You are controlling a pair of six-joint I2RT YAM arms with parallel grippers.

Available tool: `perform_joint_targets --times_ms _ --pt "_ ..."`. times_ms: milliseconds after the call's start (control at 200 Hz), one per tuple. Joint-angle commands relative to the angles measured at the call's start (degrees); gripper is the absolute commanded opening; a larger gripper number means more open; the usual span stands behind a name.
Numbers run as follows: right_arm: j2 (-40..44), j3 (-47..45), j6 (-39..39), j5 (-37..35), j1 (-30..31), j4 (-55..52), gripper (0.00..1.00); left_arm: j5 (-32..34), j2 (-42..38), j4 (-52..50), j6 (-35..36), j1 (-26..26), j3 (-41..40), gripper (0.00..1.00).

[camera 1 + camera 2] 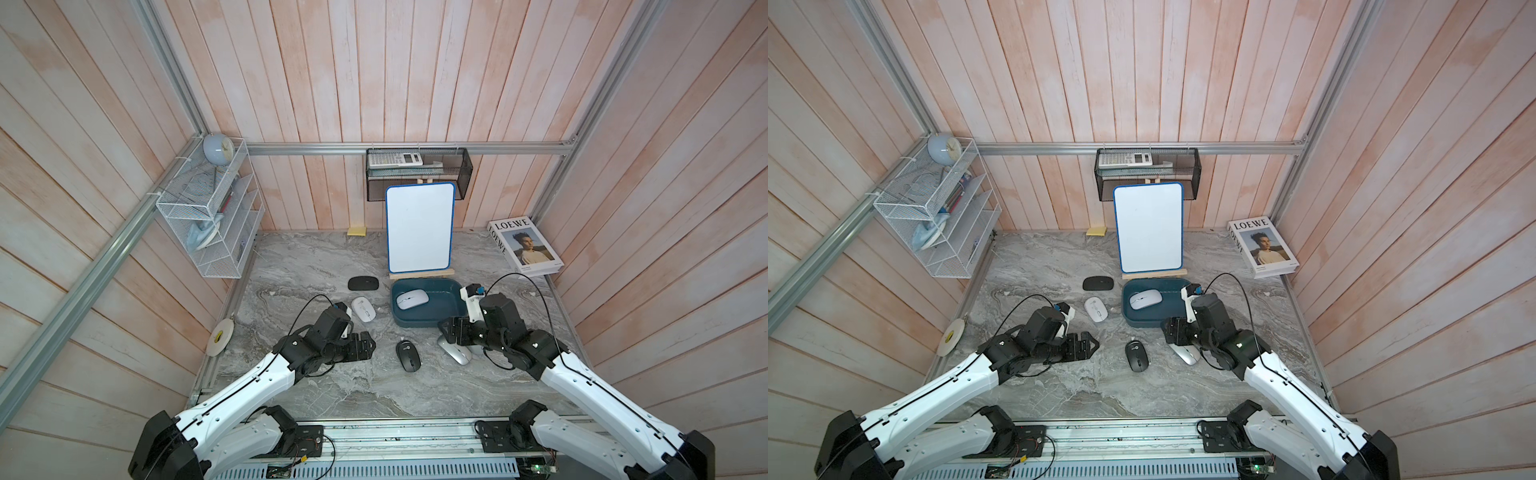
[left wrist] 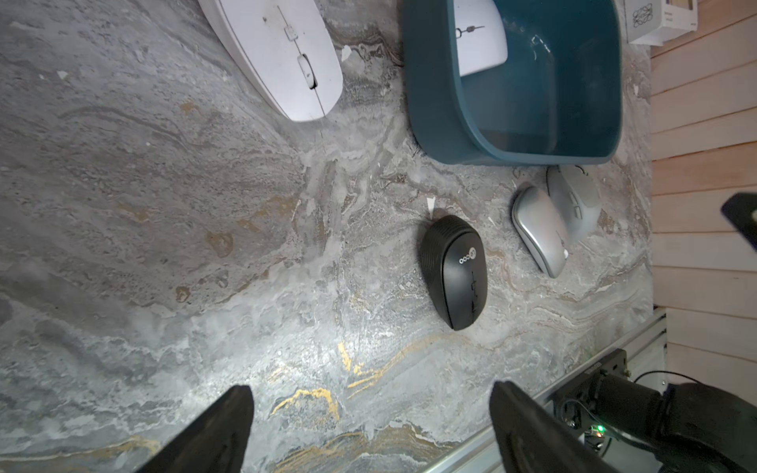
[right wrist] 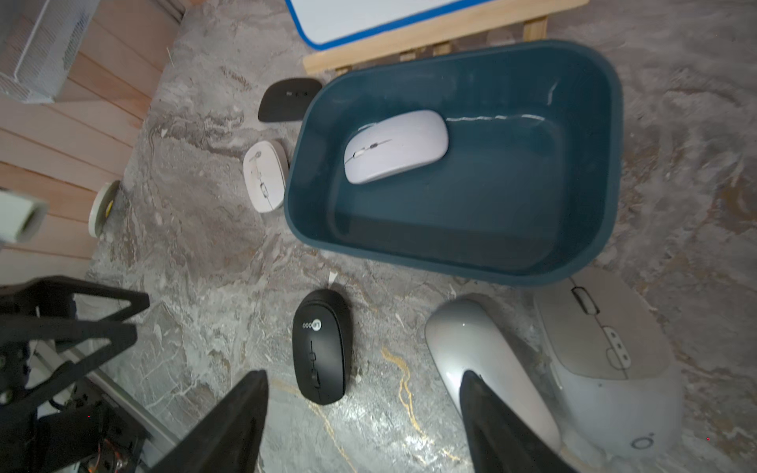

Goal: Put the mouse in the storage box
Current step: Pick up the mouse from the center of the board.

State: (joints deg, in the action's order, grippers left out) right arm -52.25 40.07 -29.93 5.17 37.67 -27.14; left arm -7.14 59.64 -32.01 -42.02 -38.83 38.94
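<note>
1 white mouse [image 3: 395,145] lies in the storage box [image 3: 430,262], 5 more on the table [image 3: 205,245]. Left gripper [image 2: 368,387] and right gripper [image 3: 364,374] both gape empty. I'd centre the right one over the silver mouse [image 3: 471,340], then pinch its sides.

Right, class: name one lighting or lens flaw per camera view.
Both top views: wall planks splay outward, wide-angle distortion; right wrist view: white glare streak inside the storage box; left wrist view: bright hotspot on the marble tabletop.
</note>
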Motion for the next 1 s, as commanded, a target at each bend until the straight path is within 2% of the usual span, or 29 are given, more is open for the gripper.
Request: perform_joint_targets --times_ms 0,35,55,75,220,440,605,850,995 --pt "-0.83 -1.20 0.53 -2.86 5.37 -1.94 0.81 3.45 0.30 2.05 -3.58 -0.19 0.14 0.96" --pt "-1.66 -1.48 0.09 -5.36 7.69 -1.47 0.88 3.98 0.16 2.05 -4.44 -0.20 -0.41 0.96" --pt "-2.37 -1.59 -0.22 -6.90 9.09 -1.15 0.96 4.32 0.05 1.83 -4.82 -0.20 -0.65 0.96" --pt "-3.09 -1.67 -0.42 -8.22 10.35 -0.81 0.98 4.74 -0.13 1.56 -5.22 -0.19 -0.96 0.96" --pt "-11.39 -0.22 -1.66 -13.35 16.54 1.82 0.98 6.98 -2.41 -1.29 -6.40 0.00 -1.59 0.96" --pt "-23.14 3.24 -3.67 -12.86 19.99 6.84 0.98 10.18 -7.36 -9.35 -5.57 2.68 0.95 0.96" --pt "-30.30 7.91 -2.63 -11.75 21.04 4.49 0.98 15.98 -13.30 -16.26 -1.35 4.36 5.21 0.96" --pt "-38.20 13.53 -2.40 -9.46 21.28 1.52 0.98 16.78 -17.27 -17.50 0.21 5.52 6.10 0.96" --pt "-43.46 19.23 -1.10 -8.60 21.30 -6.08 0.97 15.88 -19.10 -16.11 0.25 5.54 4.77 0.96"
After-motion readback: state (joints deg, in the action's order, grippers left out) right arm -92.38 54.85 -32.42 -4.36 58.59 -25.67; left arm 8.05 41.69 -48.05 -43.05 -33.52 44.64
